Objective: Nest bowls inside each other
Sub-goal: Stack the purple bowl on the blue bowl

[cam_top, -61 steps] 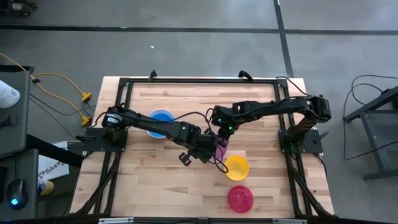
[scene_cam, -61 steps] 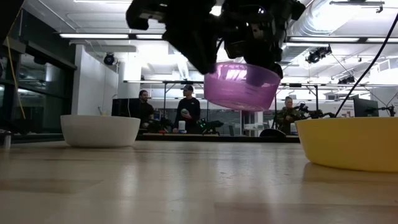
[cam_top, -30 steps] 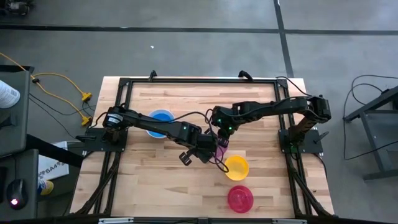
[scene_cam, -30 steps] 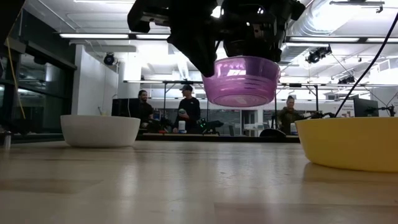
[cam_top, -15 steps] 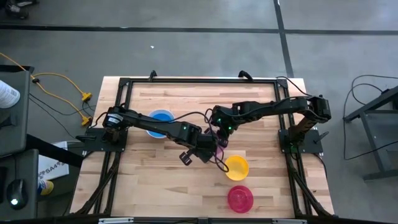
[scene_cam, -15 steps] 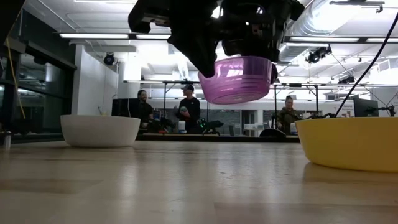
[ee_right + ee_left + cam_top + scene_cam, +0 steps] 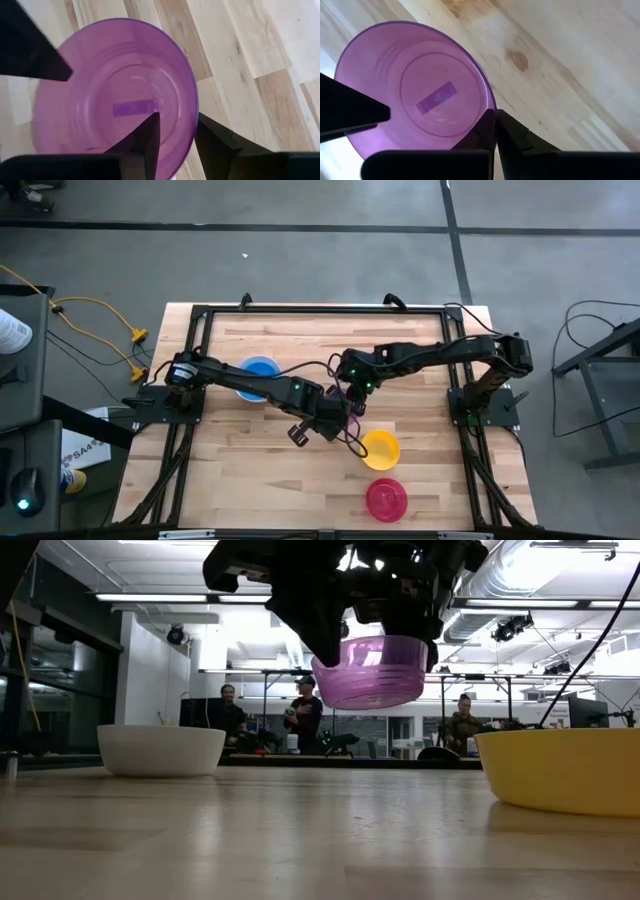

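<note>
- While held up clear of the table [image 7: 260, 470], purple bowl [image 7: 368, 671] tilted, near table middle, both arms meeting over it.
- Left gripper [image 7: 495, 131]: jaws together, pinching purple bowl rim, one finger inside the wall, one outside.
- Right gripper [image 7: 176, 136]: jaws apart, straddling the rim at another spot; inner finger [image 7: 145, 137] over the bowl floor, outer finger beyond the wall, visible gap to the rim.
- Label strip on purple bowl floor, seen in both wrist views.
- Blue bowl [image 7: 259, 370] on the table near left arm base, partly under that arm.
- Yellow bowl [image 7: 381, 448] on the table just beside the grippers, toward the near edge.
- Red-pink bowl [image 7: 386, 498] past the yellow one, close to the table edge.
- White bowl [image 7: 161, 749] upright on the table in low view; cannot tell its spot from above.
- People [image 7: 302, 710] standing in the room behind.
</note>
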`<action>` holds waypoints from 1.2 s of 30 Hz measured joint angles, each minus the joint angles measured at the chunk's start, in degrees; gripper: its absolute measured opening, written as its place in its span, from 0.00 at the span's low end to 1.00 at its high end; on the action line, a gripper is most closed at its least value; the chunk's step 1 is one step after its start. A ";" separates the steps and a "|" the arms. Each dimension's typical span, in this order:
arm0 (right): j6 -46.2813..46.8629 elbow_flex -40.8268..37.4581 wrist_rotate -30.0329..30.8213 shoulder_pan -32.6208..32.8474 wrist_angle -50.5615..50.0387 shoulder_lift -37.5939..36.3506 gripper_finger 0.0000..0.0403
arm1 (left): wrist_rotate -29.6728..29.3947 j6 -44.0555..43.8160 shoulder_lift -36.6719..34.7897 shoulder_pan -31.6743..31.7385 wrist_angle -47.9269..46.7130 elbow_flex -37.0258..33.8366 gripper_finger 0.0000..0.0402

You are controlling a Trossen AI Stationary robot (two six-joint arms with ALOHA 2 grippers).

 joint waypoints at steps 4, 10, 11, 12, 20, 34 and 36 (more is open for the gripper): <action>-0.01 0.06 0.02 0.00 -0.16 -0.45 0.27 | -1.50 0.53 0.00 -0.38 -0.60 0.00 0.00; 0.61 0.23 0.44 0.69 -1.59 -1.81 0.27 | -1.23 0.78 0.02 -0.34 -0.98 0.00 0.00; 0.61 0.08 0.42 0.79 -2.42 -2.15 0.27 | -1.16 0.77 0.02 -0.34 -1.04 0.00 0.00; 0.63 0.08 0.43 1.05 -2.90 -2.45 0.27 | -1.15 0.77 0.02 -0.34 -1.05 0.00 0.00; 3.99 0.07 -1.57 3.70 -2.19 -6.12 0.27 | -1.01 -0.62 0.02 -0.25 -4.30 0.00 0.00; 9.92 0.04 3.77 10.18 -7.19 -13.14 0.27 | -3.07 -6.66 -1.92 0.74 -10.61 -0.04 0.00; 11.02 0.04 5.33 11.72 -7.39 -13.25 0.27 | -2.82 -9.64 -3.35 1.91 -11.77 -0.81 0.00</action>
